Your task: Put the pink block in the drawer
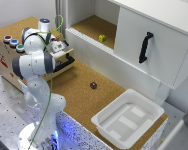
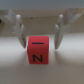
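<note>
The pink block (image 2: 38,50), a small reddish-pink cube with black letter marks, lies on a pale surface between my gripper's (image 2: 40,44) two fingers. The fingers (image 2: 19,32) stand a little apart from its sides, so the gripper is open. In the exterior view my gripper (image 1: 59,48) hangs over the pulled-out wooden drawer (image 1: 64,62) with its black bar handle (image 1: 69,59), at the exterior view's left. The block itself is hidden by the arm in that view.
The wooden box (image 1: 6,57) carries coloured round buttons (image 1: 10,41). A yellow block (image 1: 102,37) sits on the cabinet shelf beside the white door (image 1: 149,47). A dark purple block (image 1: 93,85) lies on the cork table. A white plastic bin (image 1: 128,117) stands at the front right.
</note>
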`<act>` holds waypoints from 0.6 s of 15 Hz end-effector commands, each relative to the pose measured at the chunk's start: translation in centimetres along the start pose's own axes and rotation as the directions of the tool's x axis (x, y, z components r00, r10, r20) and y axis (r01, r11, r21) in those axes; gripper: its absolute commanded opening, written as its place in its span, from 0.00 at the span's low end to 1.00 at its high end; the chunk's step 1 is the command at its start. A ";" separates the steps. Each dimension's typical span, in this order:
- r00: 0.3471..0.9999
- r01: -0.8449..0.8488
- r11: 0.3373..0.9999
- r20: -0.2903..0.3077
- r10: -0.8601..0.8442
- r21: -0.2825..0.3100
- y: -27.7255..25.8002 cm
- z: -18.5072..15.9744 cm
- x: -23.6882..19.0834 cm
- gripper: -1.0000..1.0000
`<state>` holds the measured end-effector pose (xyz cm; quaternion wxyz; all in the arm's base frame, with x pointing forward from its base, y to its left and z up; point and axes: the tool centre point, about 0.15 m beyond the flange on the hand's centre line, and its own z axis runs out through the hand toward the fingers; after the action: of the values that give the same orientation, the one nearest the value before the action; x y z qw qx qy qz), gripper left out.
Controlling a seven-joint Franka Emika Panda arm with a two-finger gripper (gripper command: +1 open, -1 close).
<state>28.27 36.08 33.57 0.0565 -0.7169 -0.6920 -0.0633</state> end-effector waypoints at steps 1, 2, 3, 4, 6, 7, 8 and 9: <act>0.999 -0.030 0.999 -0.015 0.029 -0.043 0.4 -1.2 -0.4 1.00; 0.999 -0.030 0.999 -0.015 0.029 -0.043 0.4 -1.2 -0.4 1.00; 0.999 -0.030 0.999 -0.015 0.029 -0.043 0.4 -1.2 -0.4 1.00; 1.000 -0.013 1.000 -0.010 0.013 -0.016 0.3 -0.8 -0.1 1.00; 1.000 -0.022 0.999 -0.020 0.021 -0.041 0.3 -3.8 0.2 1.00; 1.000 -0.021 0.997 -0.011 0.020 -0.071 0.2 -5.2 0.3 1.00; 1.000 -0.023 0.994 0.000 0.023 -0.102 0.2 -6.5 0.2 1.00; 1.000 -0.021 0.990 0.012 0.023 -0.142 0.0 -7.8 0.0 1.00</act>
<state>28.85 36.05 35.87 0.0521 -0.7204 -0.6860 -0.0879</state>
